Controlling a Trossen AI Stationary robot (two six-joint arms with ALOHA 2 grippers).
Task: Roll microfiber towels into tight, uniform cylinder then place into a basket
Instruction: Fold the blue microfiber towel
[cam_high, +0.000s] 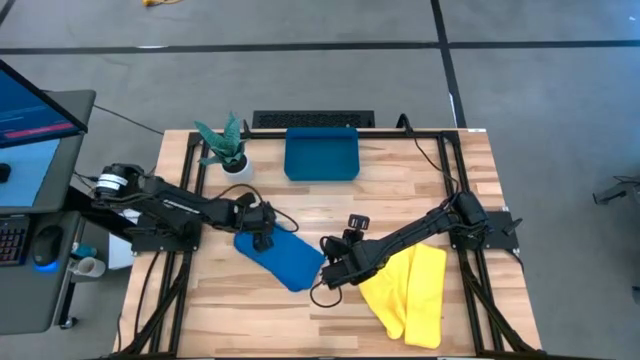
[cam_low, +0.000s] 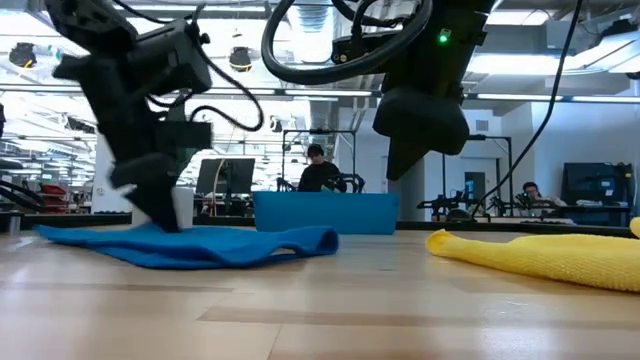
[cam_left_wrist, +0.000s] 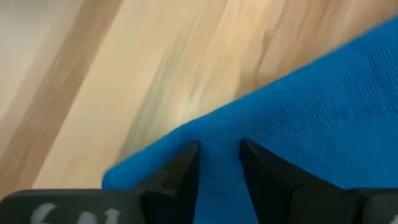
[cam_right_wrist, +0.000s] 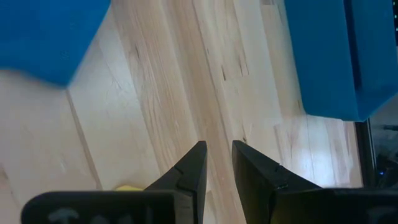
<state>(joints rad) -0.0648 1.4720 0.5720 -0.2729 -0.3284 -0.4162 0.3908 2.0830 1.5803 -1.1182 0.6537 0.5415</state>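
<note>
While the wooden table (cam_high: 400, 190) fills most of the high view, its boards carry everything else in the scene. Both dark arms reach inward over it, the left arm from the left edge and the right arm from the right edge. Toward the right near corner lies the yellow towel (cam_high: 412, 292), loosely folded and spread flat, its left end just beside the right arm's wrist. Left of it, around the middle of the table, lies the blue towel (cam_high: 280, 256), flat and unrolled, with one corner pointing toward the near side. At the far edge of the table, centred, sits the teal-blue basket (cam_high: 321, 155), well apart from both towels. Left of the basket stands a small white plant pot (cam_high: 236, 165) with a green plant. The left gripper (cam_left_wrist: 219, 163) is down at the far left end of the blue towel, its fingers parted over that cloth. The right gripper (cam_right_wrist: 217, 163) hovers above bare wood between the two towels, holding nothing, its fingers a narrow gap apart. Beyond the table, in the low view, people sit at desks in the room.
</note>
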